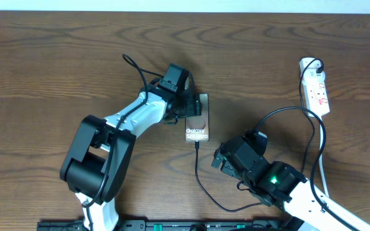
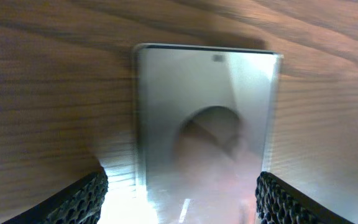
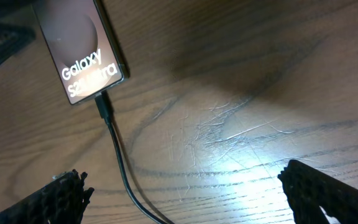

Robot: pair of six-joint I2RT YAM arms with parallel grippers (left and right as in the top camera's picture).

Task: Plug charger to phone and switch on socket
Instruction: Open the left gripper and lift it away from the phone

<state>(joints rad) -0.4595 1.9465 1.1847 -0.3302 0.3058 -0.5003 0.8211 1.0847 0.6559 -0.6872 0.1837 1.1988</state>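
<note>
Dark wood bench carries the phone near its middle, glossy, with white Galaxy lettering at its near end. At that end the plug tip of the charger meets the phone's edge, and the black cable loops right and up to the socket at the far right. Left gripper hovers over the phone's far end, jaws wide astride it, gripping nothing. Right gripper sits just right of the cable, jaws fully spread, empty

Glossy phone lies on scratched, grained wood table; the charger cable looks matt black.
</note>
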